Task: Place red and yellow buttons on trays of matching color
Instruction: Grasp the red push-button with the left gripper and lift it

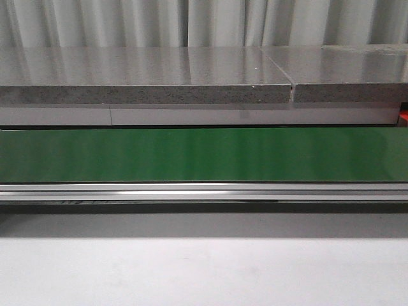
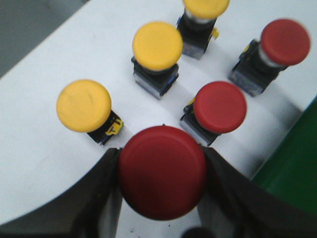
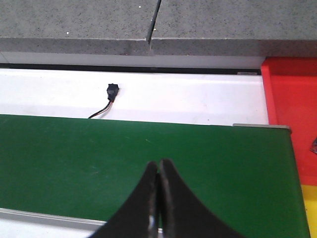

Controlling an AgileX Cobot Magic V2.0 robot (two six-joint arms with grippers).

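Front view: only the green belt (image 1: 204,154) and grey slab (image 1: 146,73); neither arm appears. Left wrist view: left claw (image 2: 162,173) clenched on a red button (image 2: 162,171) above the white desk (image 2: 34,148), where three yellow buttons (image 2: 83,105) and two red ones (image 2: 220,107) stand. Right wrist view: right claw (image 3: 158,198) closed on nothing over the belt; red tray (image 3: 292,109) beside the belt's end.
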